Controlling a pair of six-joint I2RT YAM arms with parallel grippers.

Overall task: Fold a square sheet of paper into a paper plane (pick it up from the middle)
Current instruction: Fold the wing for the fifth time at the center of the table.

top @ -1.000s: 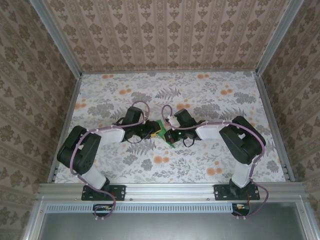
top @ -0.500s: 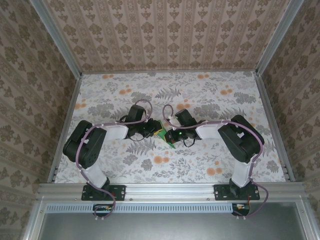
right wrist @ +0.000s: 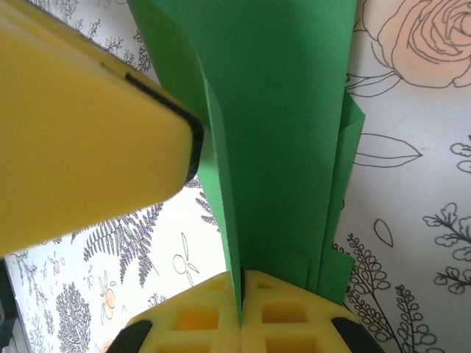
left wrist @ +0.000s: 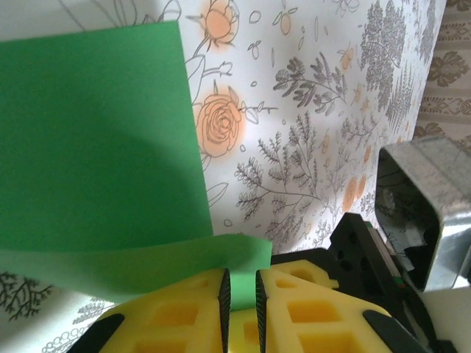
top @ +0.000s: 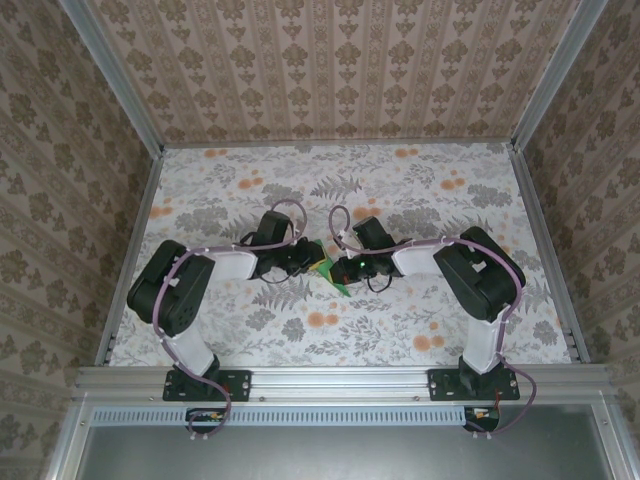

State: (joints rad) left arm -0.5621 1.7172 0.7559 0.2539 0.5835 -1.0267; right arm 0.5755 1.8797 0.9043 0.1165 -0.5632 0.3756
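The bright-green sheet of paper point(top: 327, 273) is folded into a narrow, layered shape and hangs between the two grippers at the table's middle. My right gripper point(right wrist: 241, 283) is shut on its creased edge, and the paper point(right wrist: 287, 110) rises away from the pads. My left gripper point(left wrist: 239, 283) stands open by a narrow gap, with a curled flap of the paper point(left wrist: 147, 261) lying across and between its pads. One yellow finger of the left gripper point(right wrist: 81, 140) sits close against the paper's side. From above, the left gripper point(top: 312, 262) and right gripper point(top: 341, 270) face each other.
The floral tablecloth point(top: 400, 190) covers the table inside patterned walls with metal rails point(top: 330, 378) at the near edge. The right arm's black and grey housing point(left wrist: 419, 213) looms close at the right of the left wrist view.
The left gripper's jaws have narrowed around the paper's flap and its arm has drawn in. The right gripper and the paper have stayed in about the same place.
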